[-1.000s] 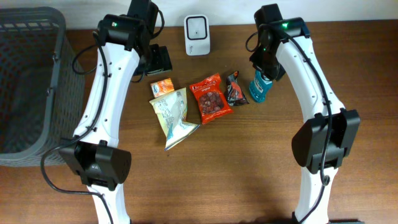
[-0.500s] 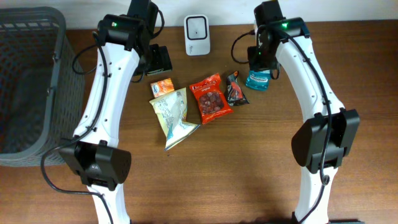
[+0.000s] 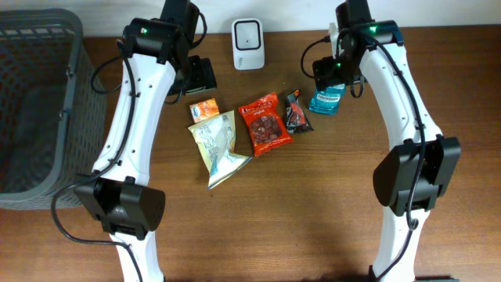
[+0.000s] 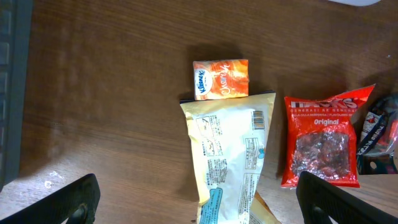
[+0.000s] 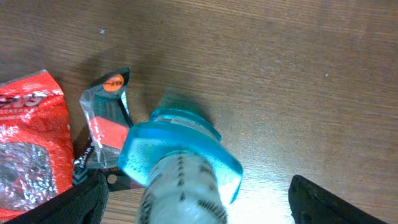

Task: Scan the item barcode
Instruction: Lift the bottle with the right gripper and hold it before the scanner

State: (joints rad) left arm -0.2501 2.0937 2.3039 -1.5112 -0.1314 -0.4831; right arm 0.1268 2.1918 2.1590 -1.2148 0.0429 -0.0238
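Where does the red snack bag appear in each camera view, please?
Overhead: the red snack bag lies mid-picture, in the upper half.
Left wrist: right side, lying flat, label readable.
Right wrist: far left edge, partly cut off.
Shared landmark: the small black packet beside it, visible in all three views.

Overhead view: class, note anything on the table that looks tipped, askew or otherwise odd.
The blue bottle stands upright beside the dark snack packet, as a bottle normally would. Nothing looks spilled.
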